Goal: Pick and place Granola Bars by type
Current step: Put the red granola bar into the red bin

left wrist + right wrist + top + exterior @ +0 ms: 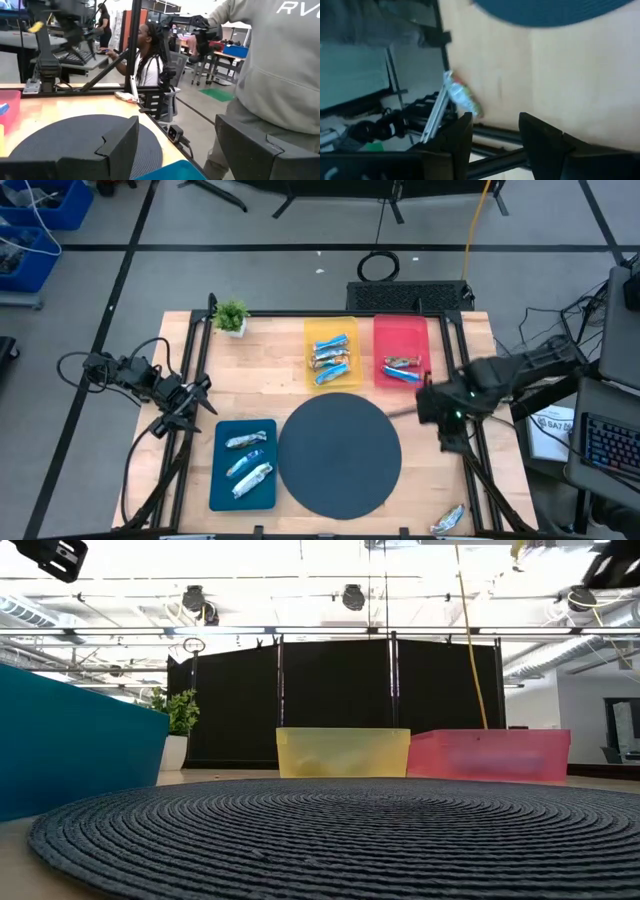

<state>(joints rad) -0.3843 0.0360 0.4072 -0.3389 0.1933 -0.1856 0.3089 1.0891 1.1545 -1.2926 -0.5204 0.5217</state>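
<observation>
Granola bars in shiny foil lie in three trays: several in the yellow tray [331, 355], two in the red tray [401, 368], three silvery-blue ones in the teal tray [247, 459]. One more bar [448, 519] lies flat on the wood at the table's near right corner, also seen in the right wrist view [463, 98]. My right gripper [441, 430] [495, 125] hangs open above the table's right side, well short of that bar. My left gripper [203, 392] [177, 137] is open at the table's left edge and holds nothing.
A dark round woven mat [339, 454] [330, 830] fills the table's middle. A small potted plant [231, 316] stands at the far left corner. A person in a grey sweatshirt [280, 65] stands close by the table's near edge. A black frame rail [440, 107] runs beside the loose bar.
</observation>
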